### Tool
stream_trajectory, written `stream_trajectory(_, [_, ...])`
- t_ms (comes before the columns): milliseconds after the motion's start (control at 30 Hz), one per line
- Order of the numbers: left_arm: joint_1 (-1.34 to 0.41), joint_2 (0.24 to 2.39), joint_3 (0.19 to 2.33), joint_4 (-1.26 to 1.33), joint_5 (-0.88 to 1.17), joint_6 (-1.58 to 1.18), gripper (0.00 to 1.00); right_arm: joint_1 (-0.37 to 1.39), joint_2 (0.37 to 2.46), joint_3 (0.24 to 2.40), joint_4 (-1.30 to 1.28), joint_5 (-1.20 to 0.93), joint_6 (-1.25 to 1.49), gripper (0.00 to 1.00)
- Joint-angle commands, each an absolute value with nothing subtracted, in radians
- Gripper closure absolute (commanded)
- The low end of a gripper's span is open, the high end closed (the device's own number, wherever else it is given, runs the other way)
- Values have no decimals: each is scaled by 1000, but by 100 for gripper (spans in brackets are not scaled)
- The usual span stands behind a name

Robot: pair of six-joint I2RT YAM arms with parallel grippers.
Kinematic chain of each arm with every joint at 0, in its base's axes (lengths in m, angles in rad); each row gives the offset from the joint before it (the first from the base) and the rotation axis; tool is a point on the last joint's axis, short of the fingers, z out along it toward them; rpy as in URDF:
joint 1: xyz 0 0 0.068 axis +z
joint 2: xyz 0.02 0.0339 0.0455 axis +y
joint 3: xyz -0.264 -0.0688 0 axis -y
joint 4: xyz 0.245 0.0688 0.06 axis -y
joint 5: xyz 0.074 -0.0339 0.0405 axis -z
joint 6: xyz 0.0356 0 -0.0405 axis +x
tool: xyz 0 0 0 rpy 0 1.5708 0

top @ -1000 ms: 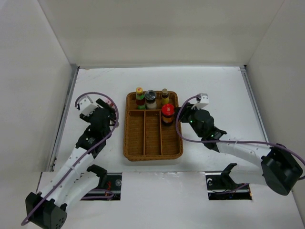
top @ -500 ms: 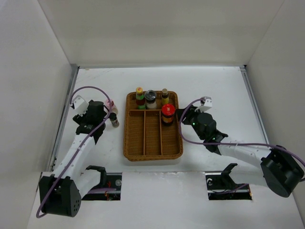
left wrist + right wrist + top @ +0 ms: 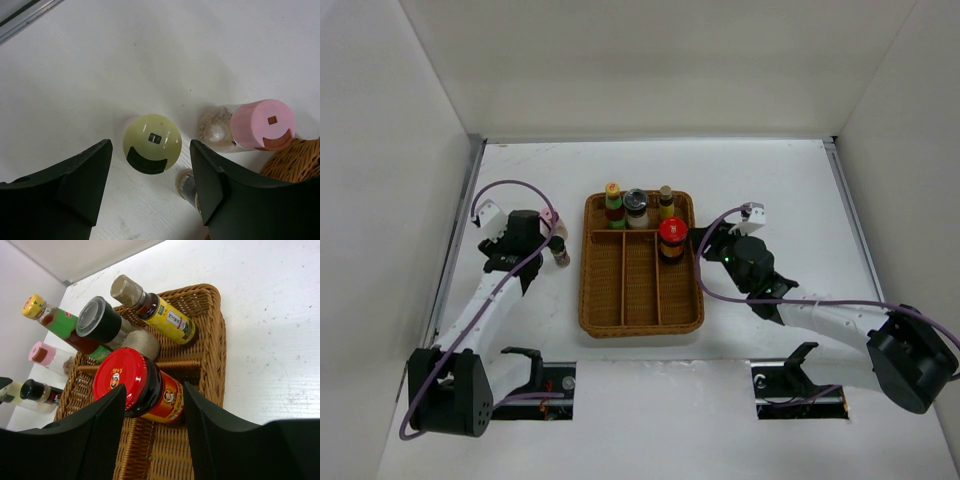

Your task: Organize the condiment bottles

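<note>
A brown wicker tray (image 3: 640,300) holds a yellow-capped bottle (image 3: 613,192), a grey-capped jar (image 3: 636,202) and a tan-capped bottle (image 3: 665,194) in its far compartment. A red-lidded jar (image 3: 671,233) stands at the far end of the right lane. My right gripper (image 3: 704,241) is open just right of that jar (image 3: 127,380), its fingers (image 3: 100,430) either side of it in the wrist view. My left gripper (image 3: 525,236) is open above a pale-yellow-capped bottle (image 3: 152,143). A pink-capped bottle (image 3: 262,124) and a small dark bottle (image 3: 186,183) stand beside it on the table.
White walls enclose the table on the left, back and right. A metal rail (image 3: 455,245) runs along the left edge. The tray's left and middle lanes (image 3: 620,285) hold nothing. The pink-capped bottle (image 3: 552,218) and dark bottle (image 3: 561,256) stand close to the tray's left rim.
My left gripper has swung left and down, uncovering the pink-capped and dark bottles. My right gripper has stayed just to the right of the red-lidded jar.
</note>
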State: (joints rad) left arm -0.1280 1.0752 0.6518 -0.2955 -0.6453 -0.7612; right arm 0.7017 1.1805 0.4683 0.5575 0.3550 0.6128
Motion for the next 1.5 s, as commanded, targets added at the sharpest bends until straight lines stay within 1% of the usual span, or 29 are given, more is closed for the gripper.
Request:
stream_trajectory(0, [-113,1091,650,-238,-629,-779,39,711,1175,488,615,377,595,46])
stream_trajectory(233, [-113,1115,627,-221,-626,-788,48,714,1172,486,615,380,595,45])
stream_trajectory(433, [-116,1069,612,-233,-635,-776,58,714,1169,483,615,376,600,45])
stream_trajectory(533, [-123,1019,614,-244,-650,-769,61,714,1160,482,612,380,591,44])
stream_trajectory(733, [-174,882,699,-320,-712,-706,61,714,1157,479,611,380,591,44])
stream_trajectory(933, [-346,807,834,-390,-770,-683,60,714,1172,483,611,380,589,45])
stream_trajectory(1067, [-510,850,905,-399,-793,-683,59,714,1172,485,611,379,589,45])
stream_trajectory(1233, [-660,936,948,-347,-819,-673,58,714,1170,486,607,377,588,45])
stream_trajectory(1467, [-732,1106,874,-230,-740,-762,57,708,1150,479,603,382,584,45])
